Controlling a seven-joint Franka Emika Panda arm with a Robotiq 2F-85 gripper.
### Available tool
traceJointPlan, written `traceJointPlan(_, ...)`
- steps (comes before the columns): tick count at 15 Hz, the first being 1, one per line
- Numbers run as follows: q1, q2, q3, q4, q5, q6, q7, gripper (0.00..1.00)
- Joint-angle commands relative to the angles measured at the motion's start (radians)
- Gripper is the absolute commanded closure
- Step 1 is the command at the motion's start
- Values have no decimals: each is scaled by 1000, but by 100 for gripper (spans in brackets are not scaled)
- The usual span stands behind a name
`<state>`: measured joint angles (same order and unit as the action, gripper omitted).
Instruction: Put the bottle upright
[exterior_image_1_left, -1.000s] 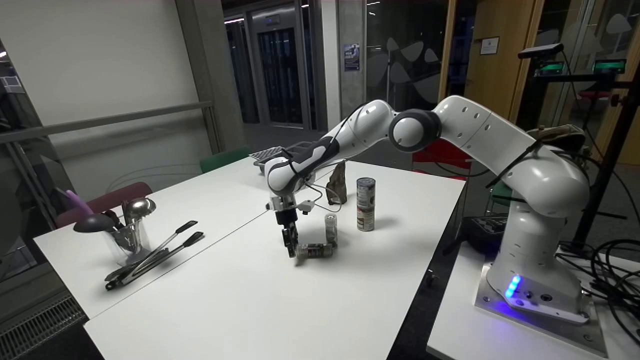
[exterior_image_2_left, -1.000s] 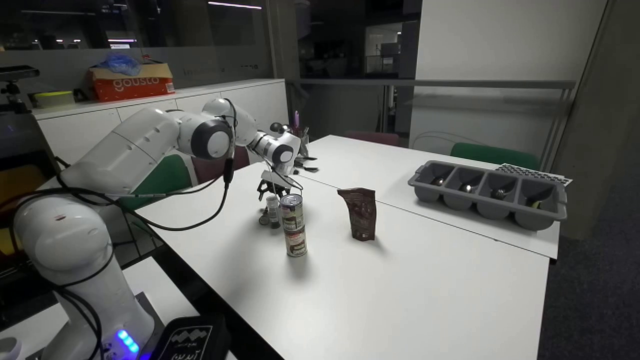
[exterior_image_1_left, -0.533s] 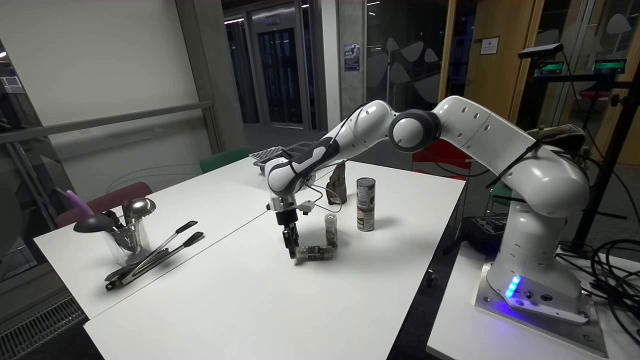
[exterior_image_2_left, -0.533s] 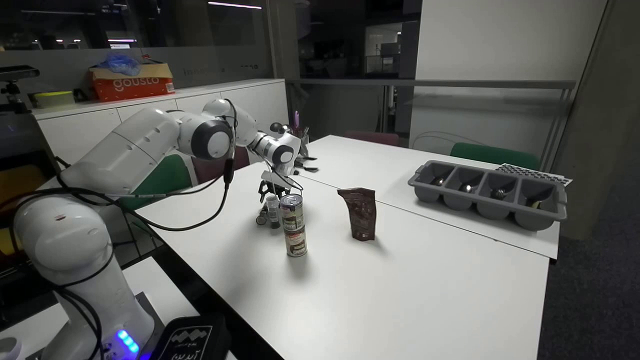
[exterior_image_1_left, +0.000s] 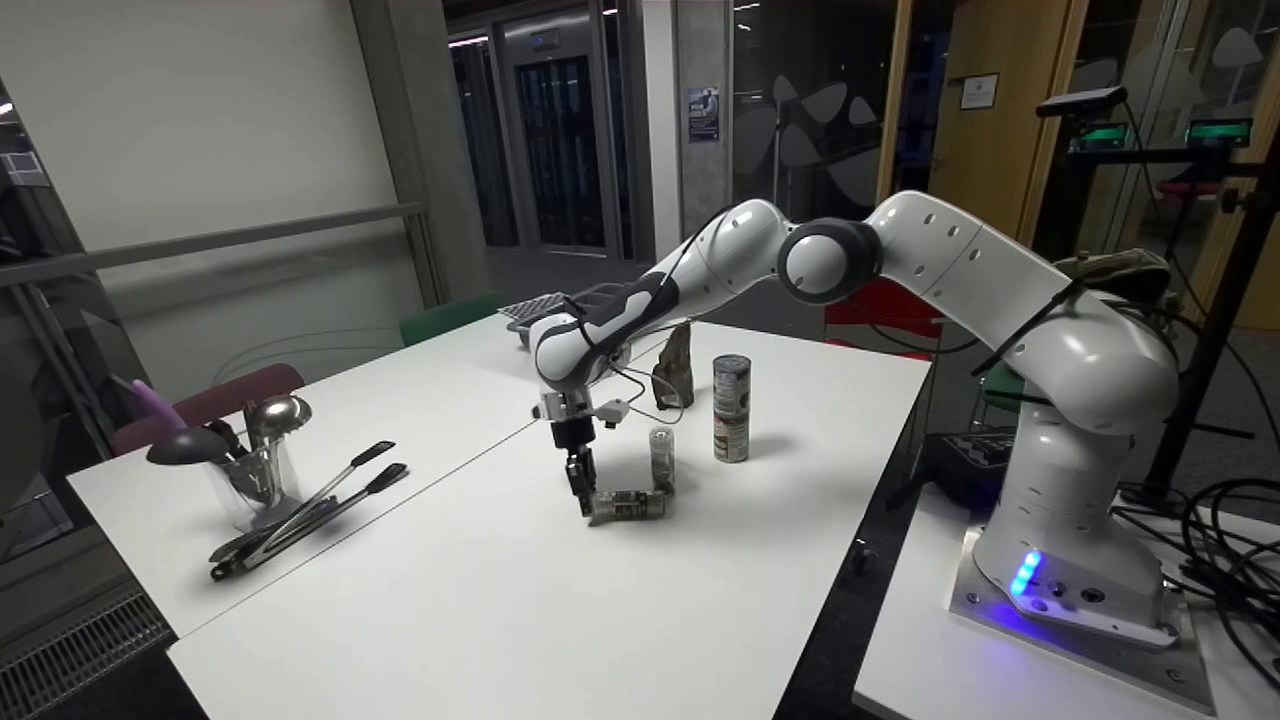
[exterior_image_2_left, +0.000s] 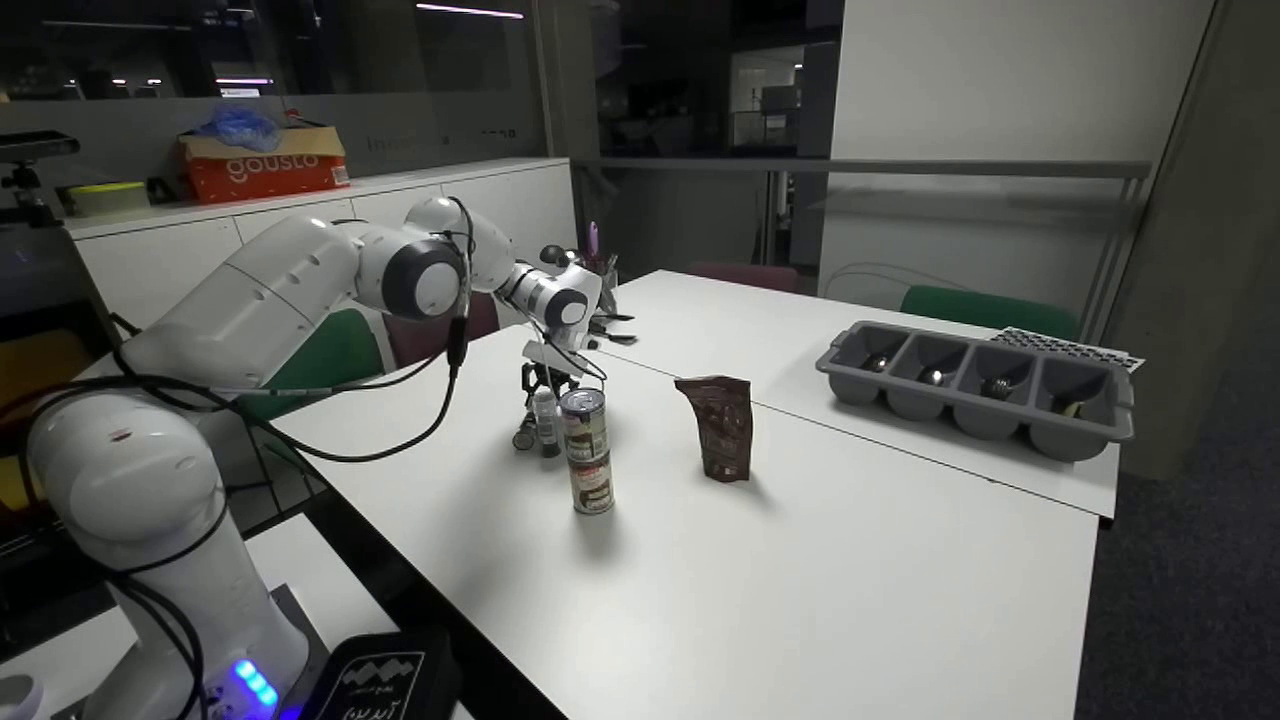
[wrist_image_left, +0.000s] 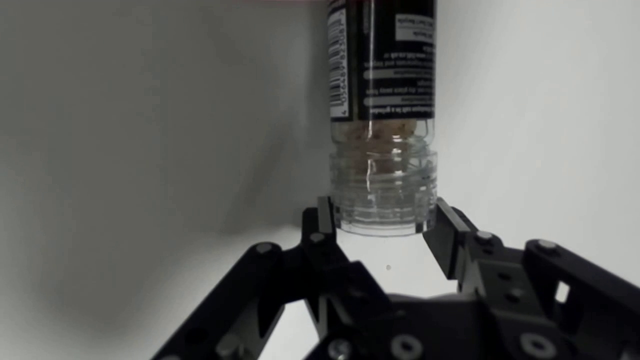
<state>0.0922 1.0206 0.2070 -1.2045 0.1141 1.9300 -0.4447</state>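
Note:
The bottle (exterior_image_1_left: 630, 504) lies on its side on the white table, its dark label and clear ribbed end showing in the wrist view. My gripper (wrist_image_left: 384, 217) reaches down from above and is shut on that clear end, one finger pad (wrist_image_left: 452, 235) against each side. The far end of the bottle (wrist_image_left: 382, 60) runs out of the top of the wrist view. In an exterior view only the round near end of the bottle (exterior_image_2_left: 524, 438) shows clearly, as other things stand in front of it.
A similar small bottle (exterior_image_1_left: 662, 460) stands upright close to the lying one. Two stacked cans (exterior_image_2_left: 587, 450) and a brown pouch (exterior_image_2_left: 722, 428) stand nearby. Farther off are a grey compartment tray (exterior_image_2_left: 960, 375), tongs (exterior_image_1_left: 300, 522) and a clear utensil holder (exterior_image_1_left: 285, 490).
The fingers have drawn together and closed on the bottle's clear end. The bottle shifted very slightly while the arm stayed almost still.

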Motion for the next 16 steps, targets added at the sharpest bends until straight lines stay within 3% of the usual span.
traceJointPlan(1, 9, -16, -5, 6, -16, -28, 44, 75)
traceJointPlan(10, 120, -241, -29, -184, -116, 130, 229, 75)
traceJointPlan(16, 131, -390, -26, -400, -140, 323, 281, 75)
